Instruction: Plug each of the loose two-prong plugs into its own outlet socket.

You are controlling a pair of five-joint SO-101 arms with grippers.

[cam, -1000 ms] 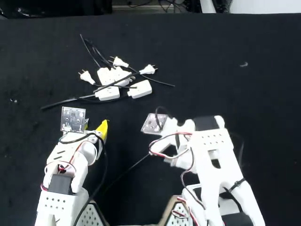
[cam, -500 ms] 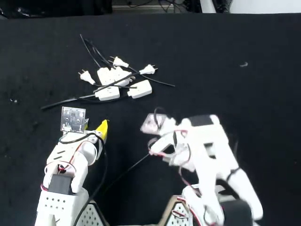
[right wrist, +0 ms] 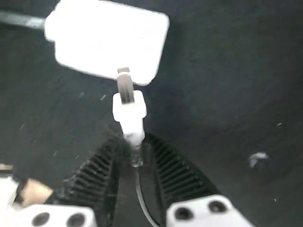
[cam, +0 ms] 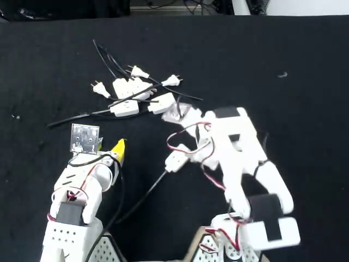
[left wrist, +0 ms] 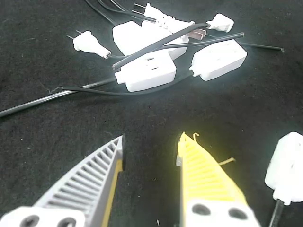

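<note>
Nearest, at the front left of the black worktop [cam: 305, 109]: left gripper [left wrist: 151, 138], low over bare cloth, grey and yellow fingers [left wrist: 201, 175] wide apart and touching nothing. Off to the yellow finger's side, between the two arms, a white block [left wrist: 285, 168] on a black cord, flat on the worktop. Just to its right: right gripper [right wrist: 134, 142], fingers pressed together on the cord end of a two-prong plug [right wrist: 129, 111]. Holds it prongs forward, metal tips up against the face of a white outlet socket [right wrist: 106, 42]; cannot tell whether in the slots or merely touching. Seen from above, sits well in front of the pile, just beside that socket, the white block between the two arms. Beyond, toward the far left of the worktop, the pile: one socket [left wrist: 147, 71] next to another, slots showing bare, then two more sockets [left wrist: 130, 35] pressed together behind, with black cords [left wrist: 161, 45] draped across. Farthest out, three loose plugs [left wrist: 87, 43] around the pile's far rim: one at the left, lying apart with prongs bare, two at the back, close to the rear sockets.
</note>
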